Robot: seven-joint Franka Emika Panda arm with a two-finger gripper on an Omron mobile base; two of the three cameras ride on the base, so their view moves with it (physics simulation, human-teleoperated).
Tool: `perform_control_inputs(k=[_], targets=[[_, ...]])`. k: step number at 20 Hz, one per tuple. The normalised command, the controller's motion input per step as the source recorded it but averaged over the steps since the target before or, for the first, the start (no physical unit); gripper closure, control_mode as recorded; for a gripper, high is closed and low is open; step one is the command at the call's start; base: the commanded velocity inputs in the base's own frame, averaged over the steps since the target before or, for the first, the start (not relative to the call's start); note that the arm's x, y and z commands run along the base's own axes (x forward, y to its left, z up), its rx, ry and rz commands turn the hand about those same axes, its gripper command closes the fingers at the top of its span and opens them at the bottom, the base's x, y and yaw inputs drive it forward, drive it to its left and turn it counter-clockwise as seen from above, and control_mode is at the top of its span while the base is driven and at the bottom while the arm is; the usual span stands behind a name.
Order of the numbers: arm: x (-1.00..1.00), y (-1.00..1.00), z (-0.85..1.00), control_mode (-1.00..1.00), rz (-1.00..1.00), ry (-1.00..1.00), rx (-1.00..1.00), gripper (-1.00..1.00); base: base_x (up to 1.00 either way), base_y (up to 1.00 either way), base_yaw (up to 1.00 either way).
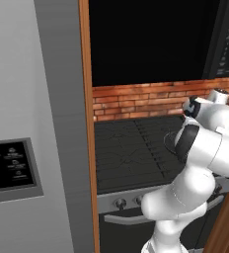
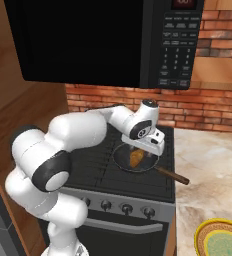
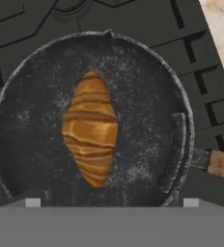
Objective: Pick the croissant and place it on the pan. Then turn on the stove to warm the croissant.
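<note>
The croissant (image 3: pixel 90 128) lies loose in the middle of the pan (image 3: pixel 32 159) on the stove (image 2: pixel 95 172). The pincer (image 2: pixel 144 148) hangs just above it, jaws apart. Reaching for a knob (image 2: pixel 126 208), the arm could catch the pan's handle (image 2: pixel 172 175) and drag it off the burner.

A wide black cooktop stove (image 2: pixel 100 170) with dark grates carries a round dark skillet pan (image 2: pixel 122 159). A beige stone counter (image 2: pixel 208 165) adjoins it.
</note>
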Motion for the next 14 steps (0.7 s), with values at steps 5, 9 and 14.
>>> perform_control_inputs(k=[5, 9, 14], targets=[[-0.62, 0.00, 0.24, -1.00, 0.01, -0.09, 0.00, -1.00, 0.00, 0.00, 0.00], [-0.57, 0.01, 0.17, -1.00, 0.03, -0.03, 0.00, -1.00, 0.00, 0.00, 0.00], [-0.54, 0.05, 0.12, -1.00, 0.04, -0.02, 0.00, -1.00, 0.00, 0.00, 0.00]])
